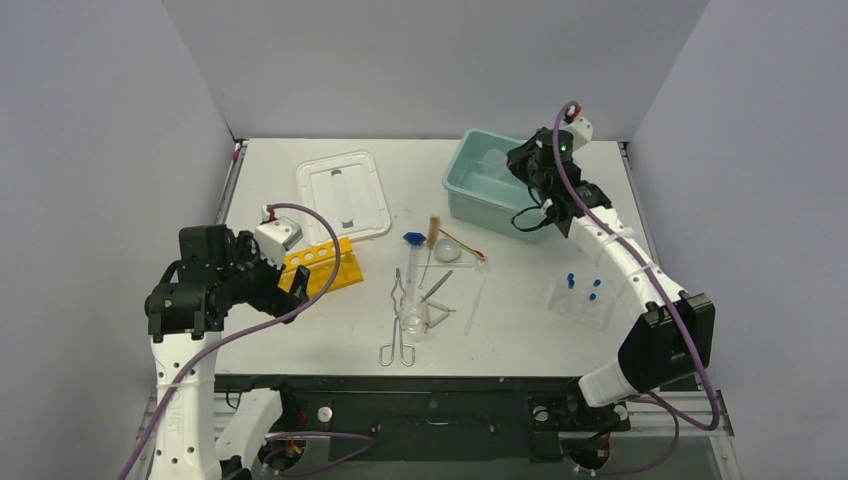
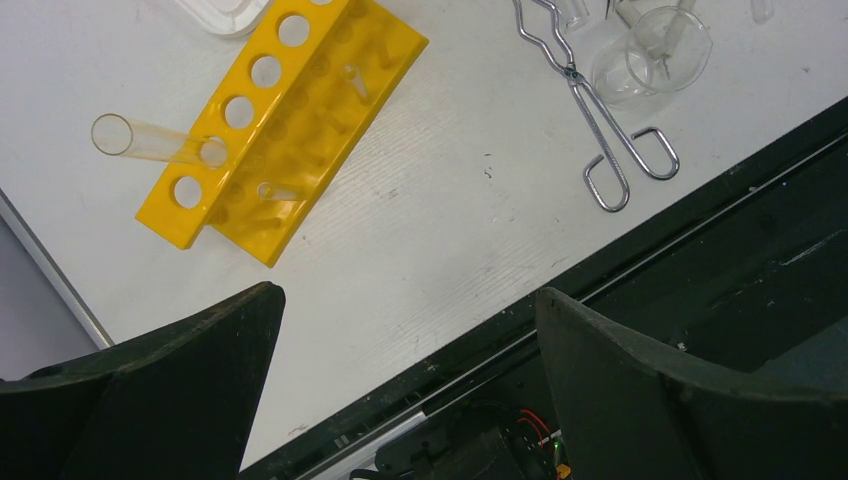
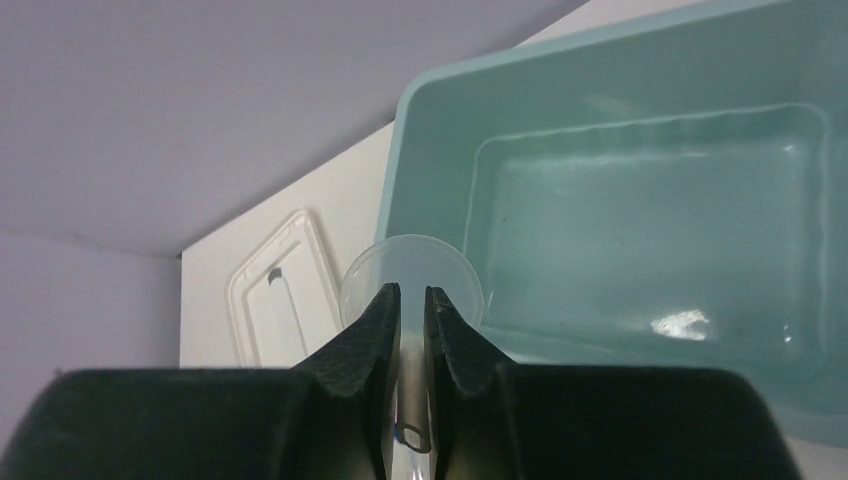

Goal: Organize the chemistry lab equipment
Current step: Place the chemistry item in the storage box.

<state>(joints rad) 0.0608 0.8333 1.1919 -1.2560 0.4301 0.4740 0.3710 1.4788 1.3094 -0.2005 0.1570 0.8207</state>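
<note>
Though unclear overhead, funnel (image 3: 412,262) in hand (image 3: 412,292)

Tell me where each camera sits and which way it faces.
Top external: above and behind the robot, looking down on the table; left arm and right arm show.
Left wrist: looks down at the yellow rack and tongs; open left fingers frame it.
Right wrist: faces the teal tub; right fingers pinch a clear glass piece.
Shared: rack and tongs appear in top and left-wrist views.
</note>
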